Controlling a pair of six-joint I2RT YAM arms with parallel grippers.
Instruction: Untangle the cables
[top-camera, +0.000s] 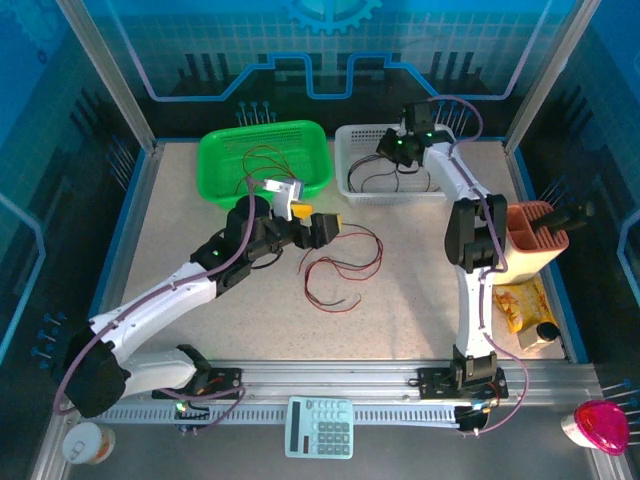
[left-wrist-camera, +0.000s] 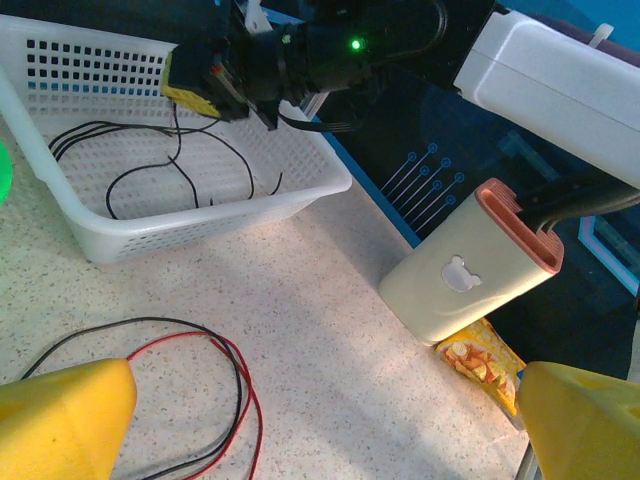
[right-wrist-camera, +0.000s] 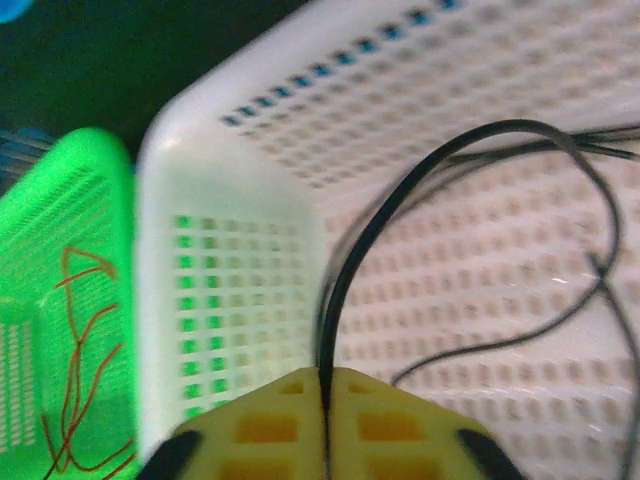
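Pinches a black cable (right-wrist-camera: 400, 190) in nearly closed right gripper (right-wrist-camera: 325, 400) over the far white basket (top-camera: 345, 135). Hovers left gripper (top-camera: 314, 218) wide open, empty, by red and black cables (left-wrist-camera: 245, 385) mid-table.

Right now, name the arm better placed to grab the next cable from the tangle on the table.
Left. The left pincer is open beside the red and black cables on the table. The right pincer is over the white basket, closed on a black cable.
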